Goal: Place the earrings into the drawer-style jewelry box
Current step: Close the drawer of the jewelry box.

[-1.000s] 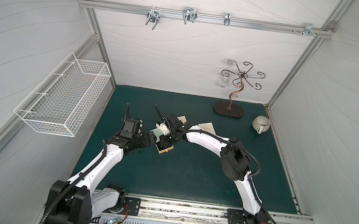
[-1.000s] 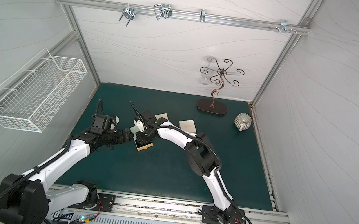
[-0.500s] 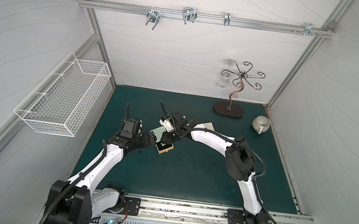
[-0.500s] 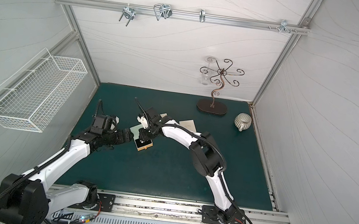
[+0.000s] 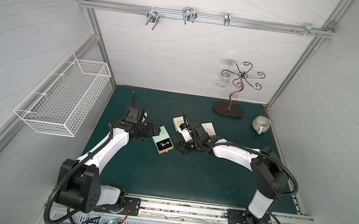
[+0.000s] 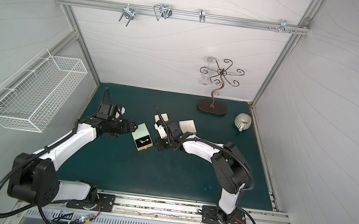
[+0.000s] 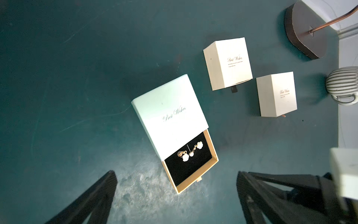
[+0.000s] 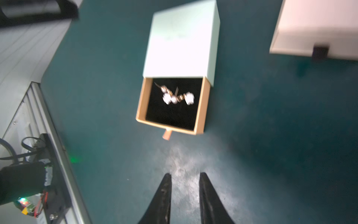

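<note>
The earrings [image 7: 190, 153] are seen lying on the black lining of the pulled-out drawer [image 8: 201, 108] of the mint jewelry box [image 5: 161, 135], mid-table. The left gripper [image 7: 176, 172], at its left, is spread wide and empty. The right gripper [image 8: 185, 174], at its right, is parted narrowly, with nothing grasped.

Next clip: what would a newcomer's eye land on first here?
The mint-green box in the middle of the green mat, its drawer pulled out with pearly earrings lying inside. The left gripper and the right gripper sit either side of it, both open and empty. Behind it are two cream boxes and a curly metal stand.
</note>
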Tool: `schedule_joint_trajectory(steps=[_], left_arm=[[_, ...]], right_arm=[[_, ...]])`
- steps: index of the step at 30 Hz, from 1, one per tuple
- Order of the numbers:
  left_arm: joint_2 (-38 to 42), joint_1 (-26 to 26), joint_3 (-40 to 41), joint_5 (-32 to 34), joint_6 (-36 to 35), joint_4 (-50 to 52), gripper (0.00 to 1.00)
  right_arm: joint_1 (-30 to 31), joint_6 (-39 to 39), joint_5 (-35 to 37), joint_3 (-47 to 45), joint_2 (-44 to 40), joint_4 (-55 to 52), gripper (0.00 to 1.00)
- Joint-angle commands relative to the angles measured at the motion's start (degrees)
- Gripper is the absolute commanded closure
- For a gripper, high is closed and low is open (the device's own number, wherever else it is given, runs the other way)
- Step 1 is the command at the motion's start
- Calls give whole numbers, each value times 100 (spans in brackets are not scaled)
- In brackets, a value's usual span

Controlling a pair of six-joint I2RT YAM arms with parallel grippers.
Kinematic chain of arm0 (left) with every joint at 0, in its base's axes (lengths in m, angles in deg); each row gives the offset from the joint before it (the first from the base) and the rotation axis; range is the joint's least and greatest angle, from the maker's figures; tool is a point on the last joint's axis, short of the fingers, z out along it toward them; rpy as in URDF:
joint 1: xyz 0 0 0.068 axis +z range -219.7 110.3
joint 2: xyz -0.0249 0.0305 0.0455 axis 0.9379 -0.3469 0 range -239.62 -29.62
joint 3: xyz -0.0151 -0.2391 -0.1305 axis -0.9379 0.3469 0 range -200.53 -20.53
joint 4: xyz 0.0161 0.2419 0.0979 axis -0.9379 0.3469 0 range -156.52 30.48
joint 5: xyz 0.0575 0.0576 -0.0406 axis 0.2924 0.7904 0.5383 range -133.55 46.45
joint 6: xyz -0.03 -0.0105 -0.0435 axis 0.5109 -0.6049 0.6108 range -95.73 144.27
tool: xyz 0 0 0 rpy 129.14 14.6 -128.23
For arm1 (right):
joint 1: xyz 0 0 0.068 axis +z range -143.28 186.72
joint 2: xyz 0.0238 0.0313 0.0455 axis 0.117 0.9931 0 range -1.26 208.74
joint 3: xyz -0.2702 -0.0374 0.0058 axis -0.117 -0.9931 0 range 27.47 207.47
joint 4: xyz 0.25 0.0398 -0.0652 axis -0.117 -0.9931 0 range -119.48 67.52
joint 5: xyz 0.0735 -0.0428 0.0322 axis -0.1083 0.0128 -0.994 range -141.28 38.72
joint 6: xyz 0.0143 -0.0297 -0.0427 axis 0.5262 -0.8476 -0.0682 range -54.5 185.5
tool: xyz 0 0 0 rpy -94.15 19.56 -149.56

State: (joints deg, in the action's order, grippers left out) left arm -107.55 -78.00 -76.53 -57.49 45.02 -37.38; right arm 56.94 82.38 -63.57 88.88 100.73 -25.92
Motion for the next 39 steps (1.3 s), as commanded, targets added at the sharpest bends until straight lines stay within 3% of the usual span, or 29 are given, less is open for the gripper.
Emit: schedule_joint_trajectory(steps=[1, 13, 25, 39], left_arm=[[-440, 10, -656, -230, -346, 236, 1], [-2101, 30, -2183, -655, -746, 615, 1], [-3074, 30, -2923, -1043, -1027, 758, 1], [-3497, 21, -2960, -1307, -1081, 674, 1]], right_arm=[[39, 177, 62, -526, -329, 1217, 72], [244, 528, 30, -1469, 267, 3518, 72], [542, 574, 456, -1408, 847, 3955, 74], [620, 570, 412, -1013, 1265, 3957, 78]])
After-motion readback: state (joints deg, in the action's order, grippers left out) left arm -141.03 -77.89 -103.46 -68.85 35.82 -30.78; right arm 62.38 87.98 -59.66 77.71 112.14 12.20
